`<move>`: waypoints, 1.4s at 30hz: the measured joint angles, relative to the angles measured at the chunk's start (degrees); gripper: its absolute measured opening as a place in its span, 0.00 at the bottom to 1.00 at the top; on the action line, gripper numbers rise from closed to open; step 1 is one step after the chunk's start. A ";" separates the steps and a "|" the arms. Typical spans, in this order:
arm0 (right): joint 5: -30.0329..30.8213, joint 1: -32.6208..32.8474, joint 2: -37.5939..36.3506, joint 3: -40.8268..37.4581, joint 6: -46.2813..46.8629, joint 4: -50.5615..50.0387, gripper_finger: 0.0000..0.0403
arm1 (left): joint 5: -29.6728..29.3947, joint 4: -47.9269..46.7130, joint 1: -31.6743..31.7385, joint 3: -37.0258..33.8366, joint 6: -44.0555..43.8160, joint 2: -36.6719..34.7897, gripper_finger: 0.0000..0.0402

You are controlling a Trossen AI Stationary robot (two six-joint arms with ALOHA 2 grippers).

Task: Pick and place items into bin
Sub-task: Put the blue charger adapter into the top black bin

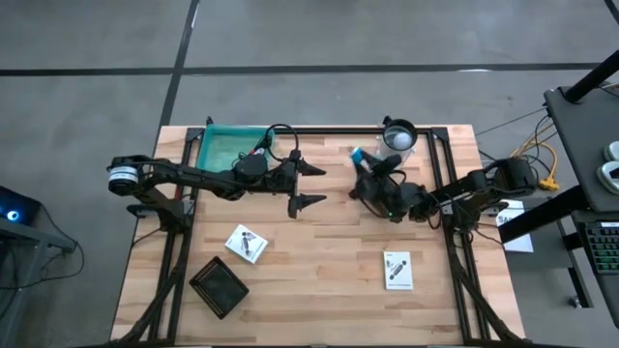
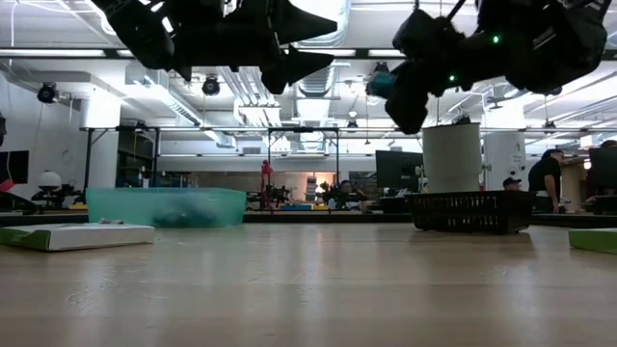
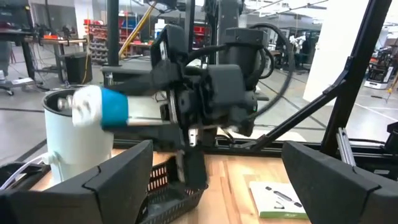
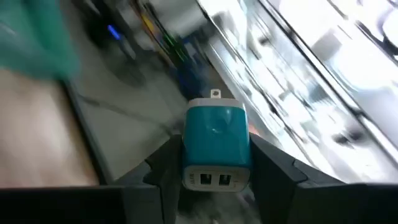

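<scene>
A blue-and-white charger [image 4: 216, 144] is held in the right gripper [image 1: 363, 166], raised over the table [image 1: 329, 261] at one o'clock. It must be carried to the white cup at one o'clock. The left gripper [image 1: 311, 187] waits with jaws wide and empty.

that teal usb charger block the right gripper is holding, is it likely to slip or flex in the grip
The teal charger block looks like rigid moulded plastic, so it probably won't flex. Its flat sides sit squarely between the right gripper fingers, which suggests a fairly stable hold. The shell looks smooth and glossy, so it could slide if the grip loosened. Being small, it is likely light.
</scene>
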 joint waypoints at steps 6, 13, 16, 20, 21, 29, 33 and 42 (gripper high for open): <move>-17.57 -3.08 -1.72 0.31 17.49 -17.63 0.34 | -0.26 -0.11 0.00 0.00 -0.08 0.00 0.84; -27.57 -5.56 -8.81 1.40 45.11 -47.35 0.34 | -0.24 -0.19 0.00 -0.02 -0.16 -0.01 0.84; -28.02 -5.40 -14.07 1.51 55.24 -58.23 0.34 | -0.24 -0.24 0.00 -0.02 -0.16 -0.04 0.84; -27.88 -5.21 -21.46 1.51 69.35 -74.38 0.34 | -0.26 -0.57 0.00 -0.04 -0.16 -0.09 0.84; -27.65 -5.18 -23.10 1.51 72.57 -78.61 0.34 | -0.24 -0.75 0.00 -0.04 -0.14 -0.09 0.84; -28.21 -5.18 -30.18 1.45 82.83 -94.45 0.34 | -0.25 -1.54 0.00 -0.04 -0.01 -0.09 0.84; -28.14 -5.18 -30.30 1.46 81.58 -92.92 0.45 | -0.26 -1.54 0.00 -0.04 0.03 -0.09 0.84; -27.90 -5.21 -29.95 1.49 81.59 -92.43 0.74 | -0.24 -2.93 0.00 -0.07 -0.06 -0.09 0.84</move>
